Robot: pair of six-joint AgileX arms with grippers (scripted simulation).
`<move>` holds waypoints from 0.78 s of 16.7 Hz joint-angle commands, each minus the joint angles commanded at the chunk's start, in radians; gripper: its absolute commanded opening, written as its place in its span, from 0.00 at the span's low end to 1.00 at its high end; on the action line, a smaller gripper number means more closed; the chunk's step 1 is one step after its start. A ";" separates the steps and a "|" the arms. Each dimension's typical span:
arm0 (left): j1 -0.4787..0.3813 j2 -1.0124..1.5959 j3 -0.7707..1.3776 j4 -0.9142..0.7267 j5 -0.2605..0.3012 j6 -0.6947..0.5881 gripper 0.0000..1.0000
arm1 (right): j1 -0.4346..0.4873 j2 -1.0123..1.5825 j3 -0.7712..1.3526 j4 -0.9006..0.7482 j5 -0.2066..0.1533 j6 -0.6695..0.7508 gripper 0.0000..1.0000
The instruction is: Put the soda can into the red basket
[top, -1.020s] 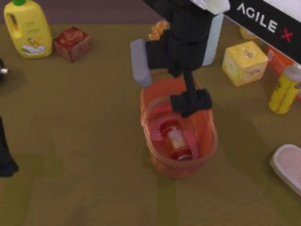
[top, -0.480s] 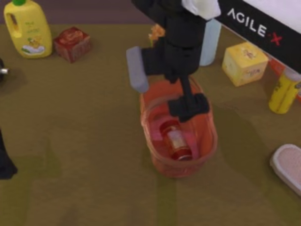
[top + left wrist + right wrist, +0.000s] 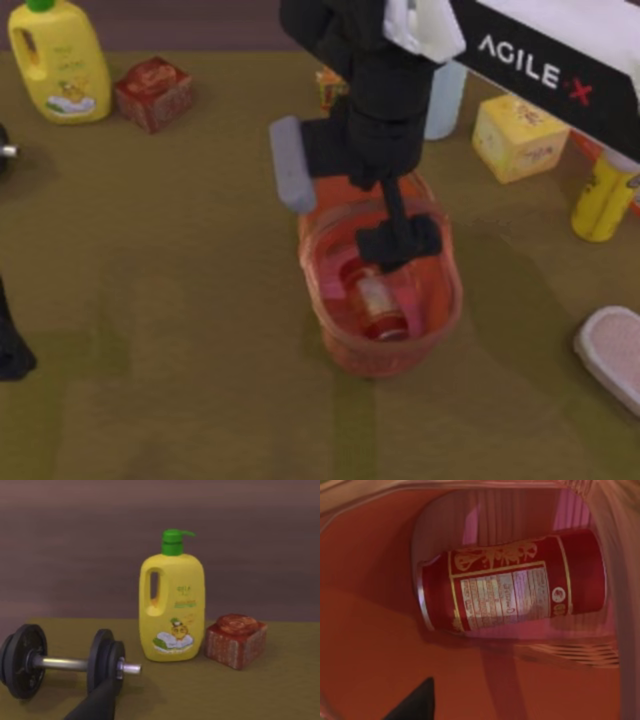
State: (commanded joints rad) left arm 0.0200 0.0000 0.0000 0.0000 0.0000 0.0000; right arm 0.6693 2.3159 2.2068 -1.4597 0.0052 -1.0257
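Observation:
The soda can (image 3: 378,300) lies on its side on the ribbed bottom of the red basket (image 3: 312,275), near the table's middle. My right gripper (image 3: 400,240) hangs open just above the basket's far half, over the can's far end and apart from it. In the right wrist view the soda can (image 3: 510,585) rests free against the basket (image 3: 365,630) floor, and only one dark fingertip (image 3: 417,702) shows. My left gripper (image 3: 12,350) is parked open at the table's left edge; one of its fingers (image 3: 95,702) shows in the left wrist view.
A yellow bottle (image 3: 58,62), a red cube box (image 3: 152,92) and a dumbbell (image 3: 65,660) stand at the far left. At the right are a yellow cube box (image 3: 520,135), a pale blue container (image 3: 445,100), another yellow bottle (image 3: 603,190) and a white-pink pad (image 3: 612,355).
My right arm has shifted slightly to the left and its gripper has moved a little nearer over the basket. The can has stayed put on the basket floor.

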 joint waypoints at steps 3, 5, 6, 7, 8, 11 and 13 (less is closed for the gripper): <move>0.000 0.000 0.000 0.000 0.000 0.000 1.00 | 0.000 0.000 0.000 0.000 0.000 0.000 0.85; 0.000 0.000 0.000 0.000 0.000 0.000 1.00 | 0.000 0.000 0.000 0.000 0.000 0.000 0.70; 0.000 0.000 0.000 0.000 0.000 0.000 1.00 | 0.000 0.000 0.000 0.000 0.000 0.000 0.62; 0.000 0.000 0.000 0.000 0.000 0.000 1.00 | 0.000 0.000 0.000 0.000 0.000 0.000 0.55; 0.000 0.000 0.000 0.000 0.000 0.000 1.00 | 0.000 0.000 0.000 0.000 0.000 0.000 0.47; 0.000 0.000 0.000 0.000 0.000 0.000 1.00 | 0.000 0.000 0.000 0.000 0.000 0.000 0.25; 0.000 0.000 0.000 0.000 0.000 0.000 1.00 | 0.000 0.000 0.000 0.000 0.000 0.000 0.10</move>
State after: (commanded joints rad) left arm 0.0200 0.0000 0.0000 0.0000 0.0000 0.0000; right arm 0.6693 2.3159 2.2068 -1.4597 0.0052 -1.0257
